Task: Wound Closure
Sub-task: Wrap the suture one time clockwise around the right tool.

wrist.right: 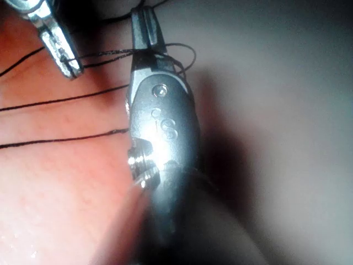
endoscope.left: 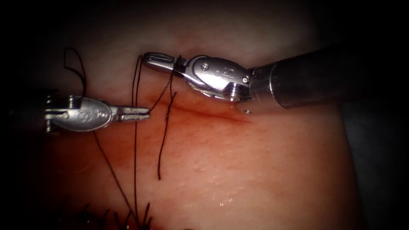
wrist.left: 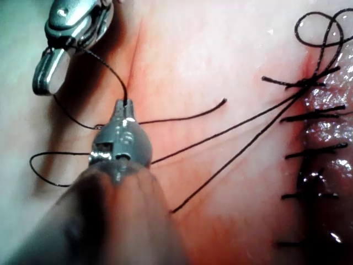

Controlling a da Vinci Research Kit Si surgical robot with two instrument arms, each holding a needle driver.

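My left tool (endoscope.left: 142, 113) comes in from the left and its jaws are shut on the black thread (endoscope.left: 161, 97) at their tip, seen close up at the left tool (wrist.left: 126, 108). That strand climbs to my right tool (endoscope.left: 154, 59), whose jaws are shut, and it loops around them (wrist.right: 161, 52). More thread hangs past the right tool's tip (endoscope.left: 135, 140). A short free tail (endoscope.left: 161, 162) lies on the tissue (endoscope.left: 255, 170). The cut (endoscope.left: 213, 114) runs under the right tool. I see no needle.
A row of finished dark stitches (wrist.left: 309, 116) with cut ends sits at the near edge of the tissue (endoscope.left: 128, 217). A slack thread loop (endoscope.left: 76, 64) lies beyond the left tool. Red fluid stains the tissue around the cut.
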